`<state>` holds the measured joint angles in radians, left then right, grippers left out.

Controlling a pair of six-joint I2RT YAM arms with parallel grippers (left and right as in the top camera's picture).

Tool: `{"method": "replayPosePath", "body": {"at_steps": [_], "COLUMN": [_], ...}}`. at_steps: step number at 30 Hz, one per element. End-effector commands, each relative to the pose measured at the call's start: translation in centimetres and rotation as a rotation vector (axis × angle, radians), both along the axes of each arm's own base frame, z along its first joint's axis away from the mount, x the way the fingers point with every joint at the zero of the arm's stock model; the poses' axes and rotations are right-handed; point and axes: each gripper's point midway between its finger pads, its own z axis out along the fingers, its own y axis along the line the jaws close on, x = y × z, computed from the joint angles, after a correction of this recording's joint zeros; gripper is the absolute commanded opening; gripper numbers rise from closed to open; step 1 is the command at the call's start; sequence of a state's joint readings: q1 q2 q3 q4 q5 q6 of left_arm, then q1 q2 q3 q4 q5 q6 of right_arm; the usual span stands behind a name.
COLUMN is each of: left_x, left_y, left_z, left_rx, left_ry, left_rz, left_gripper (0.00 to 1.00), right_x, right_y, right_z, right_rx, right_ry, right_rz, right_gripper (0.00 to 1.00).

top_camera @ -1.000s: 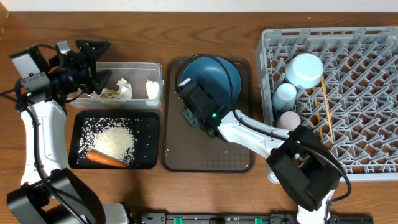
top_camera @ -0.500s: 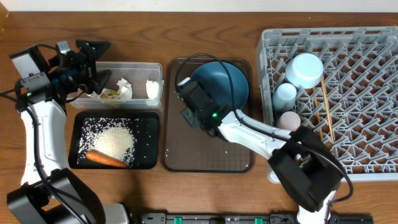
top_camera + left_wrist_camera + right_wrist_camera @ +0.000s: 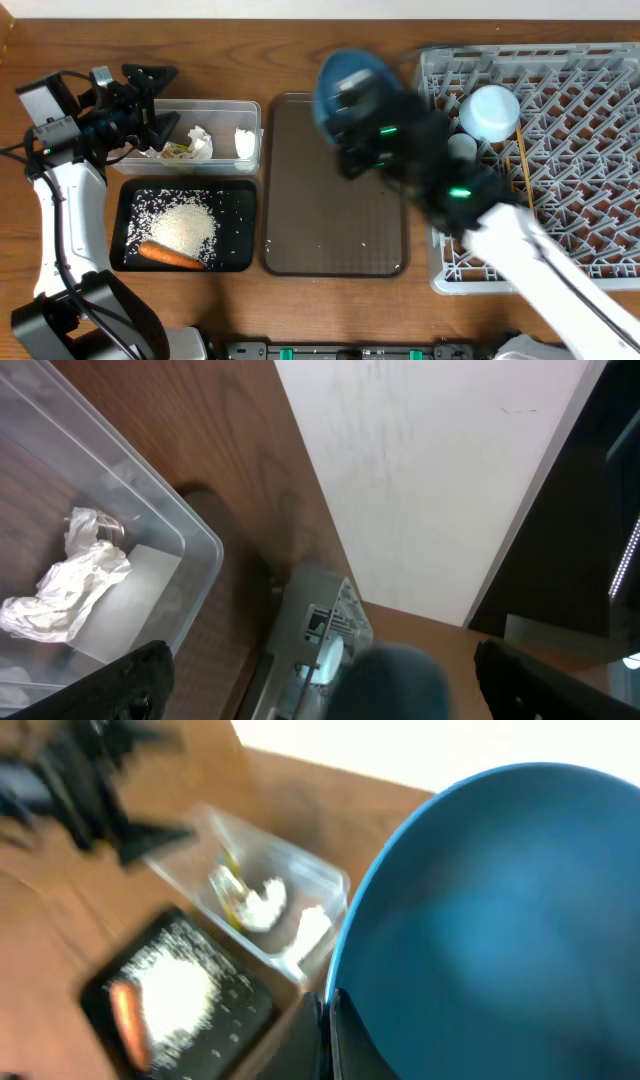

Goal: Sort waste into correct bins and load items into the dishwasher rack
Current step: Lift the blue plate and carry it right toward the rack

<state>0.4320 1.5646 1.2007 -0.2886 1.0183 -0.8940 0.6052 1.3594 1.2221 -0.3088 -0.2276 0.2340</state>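
Note:
My right gripper (image 3: 327, 1020) is shut on the rim of the large blue plate (image 3: 500, 920). It holds the plate (image 3: 350, 78) tilted in the air between the brown tray and the grey dishwasher rack (image 3: 590, 150), blurred by motion. In the rack are a pale blue bowl (image 3: 490, 110), a blue cup (image 3: 460, 150) and wooden chopsticks (image 3: 522, 170). My left gripper (image 3: 158, 100) hangs open over the left end of the clear tub (image 3: 200, 104), which holds paper wads (image 3: 202, 142) and a green-yellow wrapper (image 3: 178, 150). The black tray (image 3: 123, 225) holds rice (image 3: 185, 225) and a carrot (image 3: 168, 256).
The brown serving tray (image 3: 330, 220) lies bare between the bins and the rack, with a few rice grains on it. My right arm (image 3: 540, 260) stretches diagonally across the rack's front left corner. A white wall (image 3: 420, 480) stands behind the table.
The right gripper has lifted the blue plate off the brown tray and swung it up and to the right, toward the rack. The left arm has stayed still.

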Motion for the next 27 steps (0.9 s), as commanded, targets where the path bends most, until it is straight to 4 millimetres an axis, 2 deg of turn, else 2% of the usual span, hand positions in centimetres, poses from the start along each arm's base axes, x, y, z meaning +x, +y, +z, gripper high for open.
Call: {"method": "replayPosePath", "body": {"at_steps": [1, 3, 10, 17, 22, 27], "left_x": [-0.1, -0.1, -0.1, -0.1, -0.1, -0.1], "left_y": [0.0, 0.0, 0.0, 0.0, 0.0, 0.0], "left_z": [-0.1, -0.1, -0.1, -0.1, -0.1, -0.1], "left_rx": [-0.008, -0.008, -0.008, -0.008, -0.008, -0.008], "left_ry": [0.003, 0.003, 0.003, 0.003, 0.003, 0.003], "left_rz": [-0.004, -0.004, -0.004, -0.004, -0.004, -0.004], "left_gripper": [0.98, 0.98, 0.98, 0.98, 0.98, 0.98], "right_x": [-1.8, -2.2, -3.6, -3.7, -3.1, -1.3], "right_y": [-3.1, -6.2, -15.1, -22.9, -27.8, -32.0], "right_z": [4.6, 6.4, 9.5, 9.8, 8.7, 4.8], "right_rx": [0.177, 0.227, 0.392, 0.484, 0.563, 0.627], "right_ry": [0.04, 0.034, 0.048, 0.024, 0.033, 0.091], "right_rz": [0.069, 0.072, 0.119, 0.069, 0.016, -0.09], "right_gripper": [0.01, 0.01, 0.01, 0.01, 0.01, 0.01]}}
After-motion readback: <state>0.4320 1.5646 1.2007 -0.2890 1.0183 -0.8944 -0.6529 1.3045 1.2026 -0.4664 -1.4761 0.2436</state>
